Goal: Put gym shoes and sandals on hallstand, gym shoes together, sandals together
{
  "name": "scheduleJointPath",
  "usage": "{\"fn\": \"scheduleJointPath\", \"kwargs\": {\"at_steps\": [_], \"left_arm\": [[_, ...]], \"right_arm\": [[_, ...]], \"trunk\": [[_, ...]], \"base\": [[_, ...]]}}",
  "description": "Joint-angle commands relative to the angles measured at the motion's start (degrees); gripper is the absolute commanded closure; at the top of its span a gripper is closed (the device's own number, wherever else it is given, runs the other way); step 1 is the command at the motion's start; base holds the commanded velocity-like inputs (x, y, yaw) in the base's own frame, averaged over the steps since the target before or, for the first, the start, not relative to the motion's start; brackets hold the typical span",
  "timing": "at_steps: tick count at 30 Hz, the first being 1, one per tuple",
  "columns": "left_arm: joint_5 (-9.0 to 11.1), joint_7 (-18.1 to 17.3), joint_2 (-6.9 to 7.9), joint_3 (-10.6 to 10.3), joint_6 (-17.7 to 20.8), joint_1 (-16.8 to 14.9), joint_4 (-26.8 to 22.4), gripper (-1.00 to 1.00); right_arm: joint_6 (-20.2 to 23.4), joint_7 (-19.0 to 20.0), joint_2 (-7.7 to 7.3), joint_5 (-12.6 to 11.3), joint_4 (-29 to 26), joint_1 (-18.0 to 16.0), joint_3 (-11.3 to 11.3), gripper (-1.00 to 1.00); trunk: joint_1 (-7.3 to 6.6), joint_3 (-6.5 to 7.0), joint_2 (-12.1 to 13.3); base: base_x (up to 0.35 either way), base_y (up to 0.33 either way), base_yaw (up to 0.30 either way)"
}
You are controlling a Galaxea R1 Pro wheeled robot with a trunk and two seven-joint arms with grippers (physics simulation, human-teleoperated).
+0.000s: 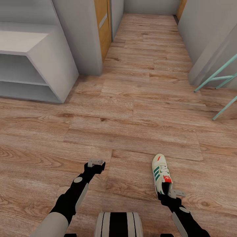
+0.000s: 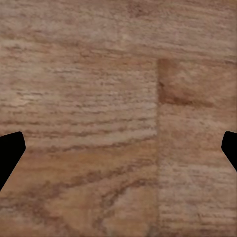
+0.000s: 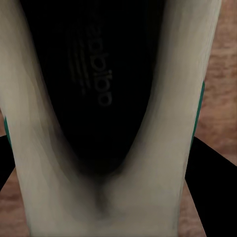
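Note:
One cream-white gym shoe (image 1: 159,169) with green stripes and a red tongue tab points away from me over the corridor floor (image 1: 131,108), at the lower right. My right gripper (image 1: 171,193) grips its heel. In the right wrist view the gym shoe's (image 3: 163,148) dark opening sits close between the two black fingers of the right gripper (image 3: 108,197). My left gripper (image 1: 96,163) hangs open over bare planks, and its fingertips (image 2: 10,148) stand wide apart. The hallstand's pale grey bench (image 1: 36,52) with two low shelves is at the far left. The sandals are out of view.
A grey wall corner (image 1: 82,36) and an orange door (image 1: 102,26) stand beyond the bench. The corridor runs on ahead between grey walls. Teal metal legs (image 1: 217,77) slant down at the right. My own base (image 1: 118,223) shows at the bottom edge.

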Motion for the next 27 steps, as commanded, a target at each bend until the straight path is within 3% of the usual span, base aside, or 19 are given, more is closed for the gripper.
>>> {"fn": "scheduleJointPath", "kwargs": {"at_steps": [1, 15, 23, 27], "left_arm": [[0.15, -0.18, -0.01, 0.04, 0.32, 0.00, -0.10, -1.00], [0.41, -0.18, 0.01, 0.18, 0.43, -0.03, 0.15, -1.00], [5.15, -0.21, 0.33, -0.06, 0.28, 0.06, 0.22, -1.00], [5.87, -0.05, 0.77, 0.03, 0.85, 0.03, -0.08, -1.00]], "right_arm": [[0.28, -0.24, -0.02, -0.61, -0.12, 0.00, 0.07, 1.00], [0.08, 0.03, -0.02, -0.45, -0.16, 0.07, 0.24, 1.00], [0.08, 0.11, -0.02, -0.25, -0.25, 0.07, 0.40, 1.00], [0.08, 0.06, 0.05, -0.20, -0.23, 0.07, 0.45, 1.00]], "trunk": [[-0.01, -0.03, -0.01], [-0.34, 2.85, 0.16], [-0.55, 4.62, 0.27], [-0.65, 5.51, 0.32]], "base": [[0.000, 0.000, 0.000], [0.000, 0.000, 0.000], [0.000, 0.000, 0.000], [0.000, 0.000, 0.000]]}}
